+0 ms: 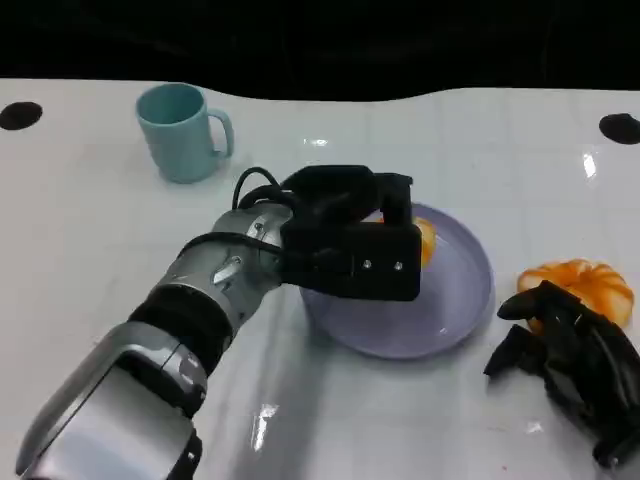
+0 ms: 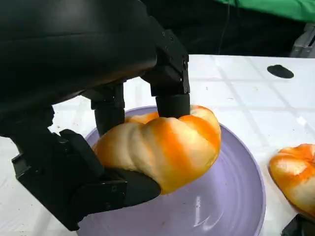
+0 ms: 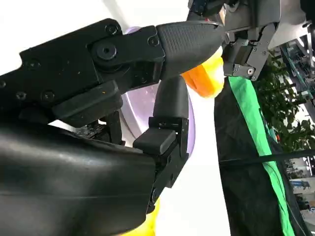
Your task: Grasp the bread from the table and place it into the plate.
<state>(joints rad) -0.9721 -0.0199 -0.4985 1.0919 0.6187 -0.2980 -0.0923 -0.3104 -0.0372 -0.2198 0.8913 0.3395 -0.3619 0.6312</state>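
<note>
The left hand (image 1: 350, 240) held the bread roll (image 2: 162, 145) just above the lilac plate (image 1: 460, 310), fingers clamped around it. Lowering it onto the plate's middle before letting go would suit best. The right hand (image 1: 570, 360) rested on the glossy white worktop (image 1: 90, 220), fingers loosely curled, beside a second roll (image 1: 580, 285); behind, darkness.

the left hand (image 1: 352, 235) reaches forward on an outstretched silver forearm, fingers closed in a grip (palm down), while the right hand (image 1: 572, 358) rests low with fingers curled.

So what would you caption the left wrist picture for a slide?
The left hand holds a bread roll just above the purple plate, with a second roll lying on the table beside it.
</note>
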